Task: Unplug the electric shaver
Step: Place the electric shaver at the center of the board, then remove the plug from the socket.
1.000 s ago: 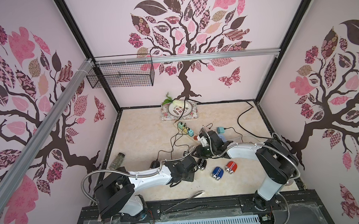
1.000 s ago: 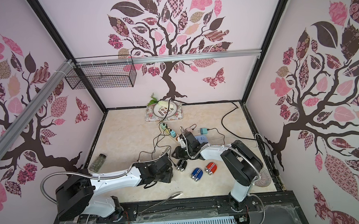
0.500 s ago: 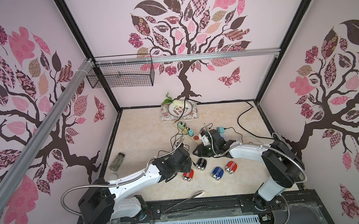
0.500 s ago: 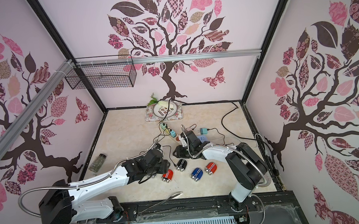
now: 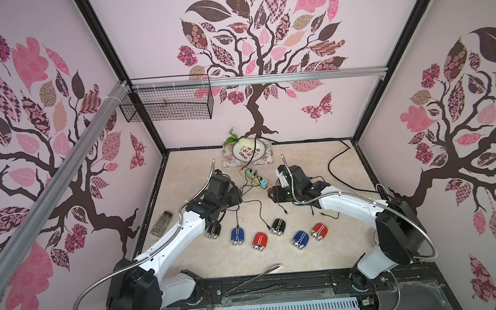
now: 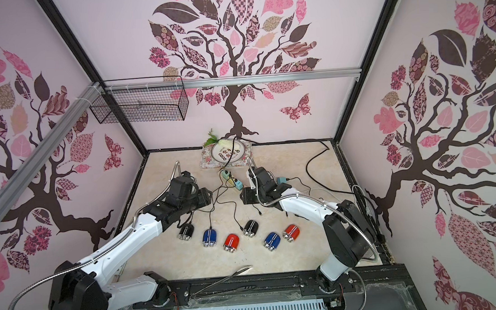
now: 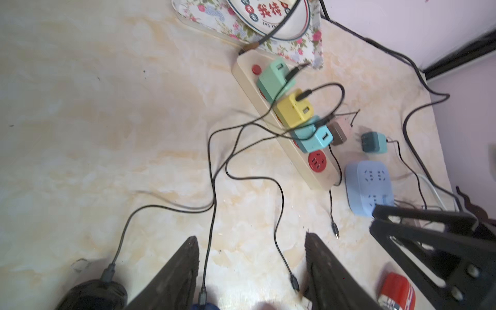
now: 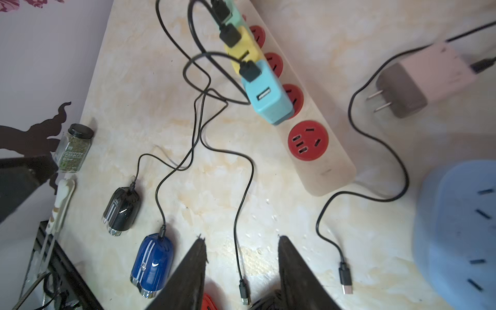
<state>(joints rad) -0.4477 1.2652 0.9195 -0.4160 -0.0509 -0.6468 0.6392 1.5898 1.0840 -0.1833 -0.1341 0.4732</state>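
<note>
Blue shaver [image 8: 151,264] judged light, slippery: body to be steadied, small stiff plug [image 8: 161,231] pinched, pulled straight. Left fingers [image 7: 182,273], right fingers [image 8: 190,271] spread, empty.

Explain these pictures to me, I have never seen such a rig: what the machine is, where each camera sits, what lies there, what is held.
These are two white robot arms, each ending in a two-fingered gripper. The two wide pictures come from one camera pair overhead; the two close-ups come from cameras on the arms' wrists. On the table lie six electric shavers, black, blue and red, a power strip carrying three coloured chargers, loose cables, a spice jar and a plate on a floral tray. The left gripper and the right gripper stand open and hold nothing.
</note>
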